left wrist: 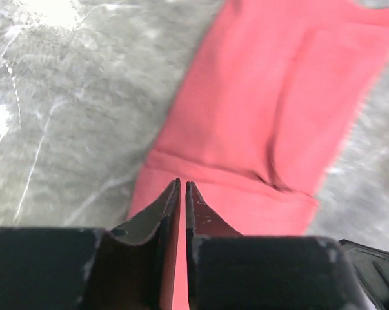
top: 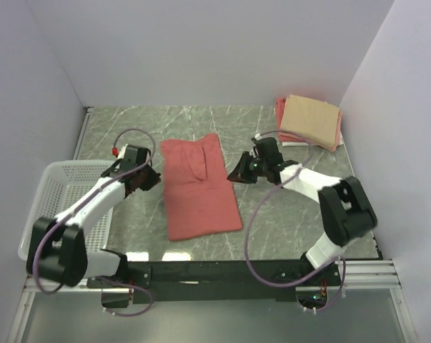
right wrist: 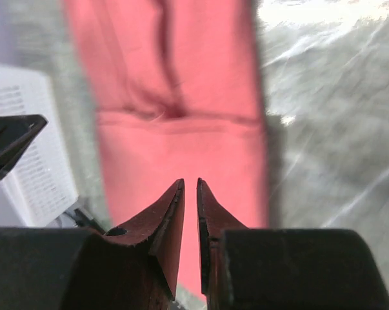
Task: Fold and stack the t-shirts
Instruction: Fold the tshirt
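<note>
Top external view: the left arm (top: pixel 93 204) and right arm (top: pixel 315 184) reach inward, wrists low, flanking the salmon-red t-shirt (top: pixel 199 193) lying part-folded in the middle of the counter (top: pixel 272 229). Both pairs of jaws stand barely parted, gripping nothing.

A white rectangular plastic mesh basket (top: pixel 58 187) sits at the near-left side of a grey-green marble-patterned tabletop (top: pixel 129 123); plain pale walls (top: pixel 215 50) close in the surface at the left, back and right.
</note>
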Controlling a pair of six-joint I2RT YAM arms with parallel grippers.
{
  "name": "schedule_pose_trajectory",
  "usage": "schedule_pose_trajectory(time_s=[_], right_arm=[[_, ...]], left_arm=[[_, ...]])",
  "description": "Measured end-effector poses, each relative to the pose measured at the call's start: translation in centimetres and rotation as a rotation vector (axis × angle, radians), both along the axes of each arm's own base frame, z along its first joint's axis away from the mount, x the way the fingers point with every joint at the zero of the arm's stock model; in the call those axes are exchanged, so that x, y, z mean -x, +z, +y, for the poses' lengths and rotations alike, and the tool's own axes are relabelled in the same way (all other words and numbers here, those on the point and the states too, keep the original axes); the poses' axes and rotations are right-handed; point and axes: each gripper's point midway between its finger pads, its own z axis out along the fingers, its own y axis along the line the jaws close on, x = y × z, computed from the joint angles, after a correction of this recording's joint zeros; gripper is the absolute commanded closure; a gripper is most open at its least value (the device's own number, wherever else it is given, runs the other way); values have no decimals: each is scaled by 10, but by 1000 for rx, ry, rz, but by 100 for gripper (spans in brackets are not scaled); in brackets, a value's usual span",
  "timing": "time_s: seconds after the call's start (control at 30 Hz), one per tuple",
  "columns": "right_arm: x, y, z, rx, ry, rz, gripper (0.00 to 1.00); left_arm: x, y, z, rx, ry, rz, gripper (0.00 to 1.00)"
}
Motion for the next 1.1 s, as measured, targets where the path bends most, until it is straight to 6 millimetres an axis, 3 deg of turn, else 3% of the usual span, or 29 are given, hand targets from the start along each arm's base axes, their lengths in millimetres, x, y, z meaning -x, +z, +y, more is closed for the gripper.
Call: schedule_pose_trajectory(time_s=[0.1,0.2,0.37,0.5,0.63,0.83,1.1], right_arm=[[16,25,-4,-24,8,-57,80],[48,35,0,-31,48,-85,79],[118,19,23,-9,189,-43,79],[158,1,17,32,224,-6,79],[171,-12,4,60,202,8,79],[183,-42,-15,124,158,63,79],[191,-59,-29,157,106,105,78]], left_arm=[[13,27,-3,26,-17,-64,89],[42,31,-17,54,-69,-70,94],[110,-2,-44,86,-181,54,96],[156,-23,-46,101,-210,141,91],[176,-30,-47,124,-214,168,91],[193,-58,-39,86,-196,256,90],[200,-68,-35,79,-179,286,89]])
